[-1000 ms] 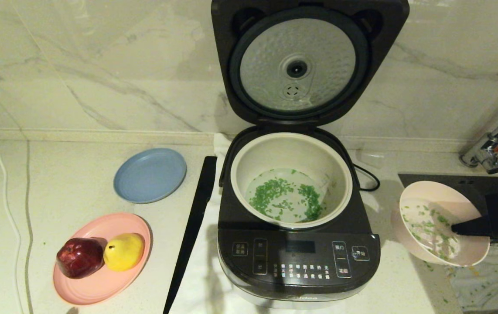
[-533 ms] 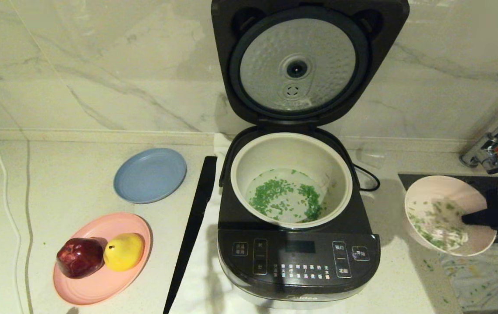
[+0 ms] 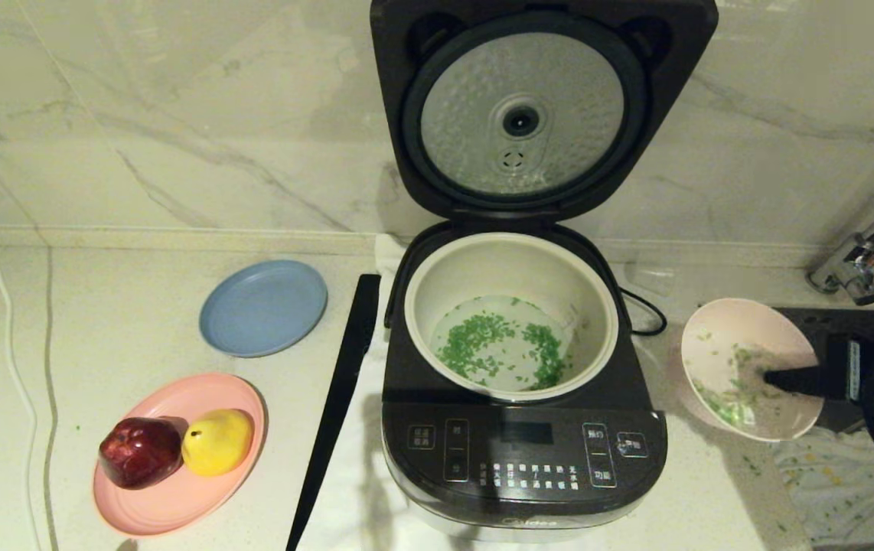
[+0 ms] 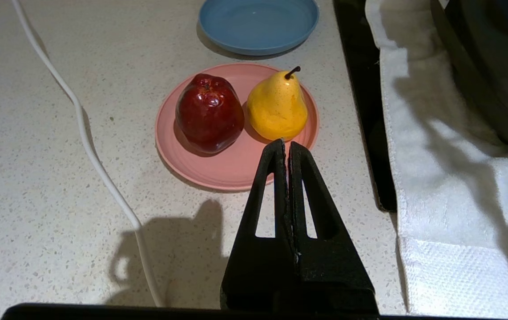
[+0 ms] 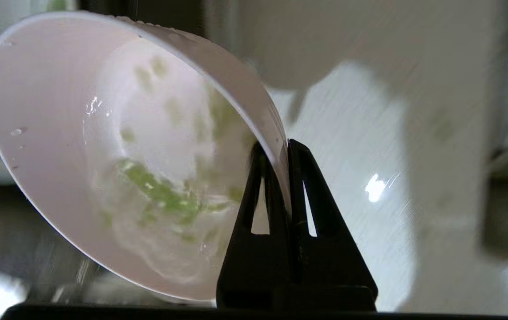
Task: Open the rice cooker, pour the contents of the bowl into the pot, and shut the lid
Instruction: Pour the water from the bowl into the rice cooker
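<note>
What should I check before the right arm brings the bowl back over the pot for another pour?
1. Lid open, clear of the pot: ok.
2. Right gripper pinching the bowl rim: ok.
3. Bowl empty: not ok, green contents remain inside.
4. Bowl over the pot: not ok, it hangs tilted to the right of the rice cooker.
5. Left gripper out of the way, shut near the pink plate: ok.

Head camera high above counter [image 3: 138,321], wrist cameras close, low
</note>
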